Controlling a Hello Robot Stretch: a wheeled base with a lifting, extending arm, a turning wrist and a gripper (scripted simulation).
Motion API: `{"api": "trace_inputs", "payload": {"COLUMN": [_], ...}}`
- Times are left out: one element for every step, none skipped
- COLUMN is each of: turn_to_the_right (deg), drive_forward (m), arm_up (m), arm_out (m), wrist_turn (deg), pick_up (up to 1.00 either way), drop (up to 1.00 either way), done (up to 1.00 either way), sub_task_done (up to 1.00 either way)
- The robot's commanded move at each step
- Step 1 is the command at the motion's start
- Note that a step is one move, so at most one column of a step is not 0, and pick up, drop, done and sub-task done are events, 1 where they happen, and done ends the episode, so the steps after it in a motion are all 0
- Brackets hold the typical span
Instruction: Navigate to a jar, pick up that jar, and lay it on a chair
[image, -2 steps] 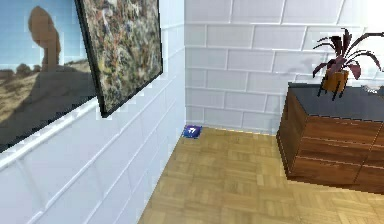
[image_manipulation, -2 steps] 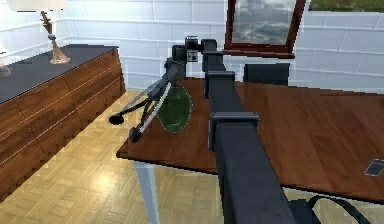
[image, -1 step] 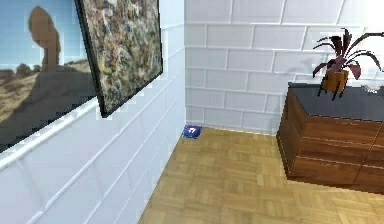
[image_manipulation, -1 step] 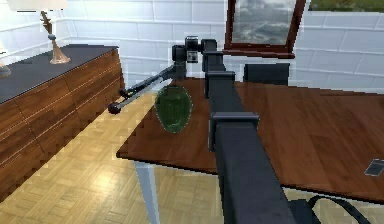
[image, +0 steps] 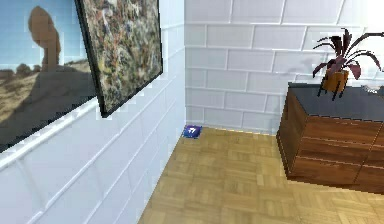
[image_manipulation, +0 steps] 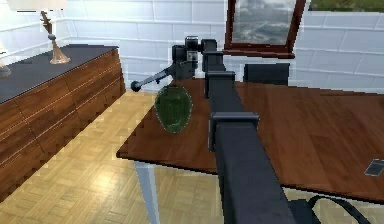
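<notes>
Step in hand judged as pick-up: end effector (image_manipulation: 140, 84) was at the green jar (image_manipulation: 175, 106) by the tabletop (image_manipulation: 310, 135) edge, grip state/hold not determinable; next move req'd clean lift, then transit to possibly a chair (image_manipulation: 266, 72).

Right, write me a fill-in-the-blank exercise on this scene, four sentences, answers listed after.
1. In the forward view, the dresser bears a potted ____.
2. The white brick wall on that view's left carries ____ framed pictures.
3. In the arm side view, the jar by the gripper is dark ____.
4. The dresser in that view bears a table ____.
Missing words: plant; two; green; lamp.
</notes>
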Motion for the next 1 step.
{"api": "trace_inputs", "payload": {"turn_to_the_right": [0.0], "drive_forward": [0.00], "arm_up": [0.00], "arm_out": [0.00], "wrist_turn": [30.0], "pick_up": [0.00], "drop": [0.00], "done": [0.00], "sub_task_done": [0.00]}}
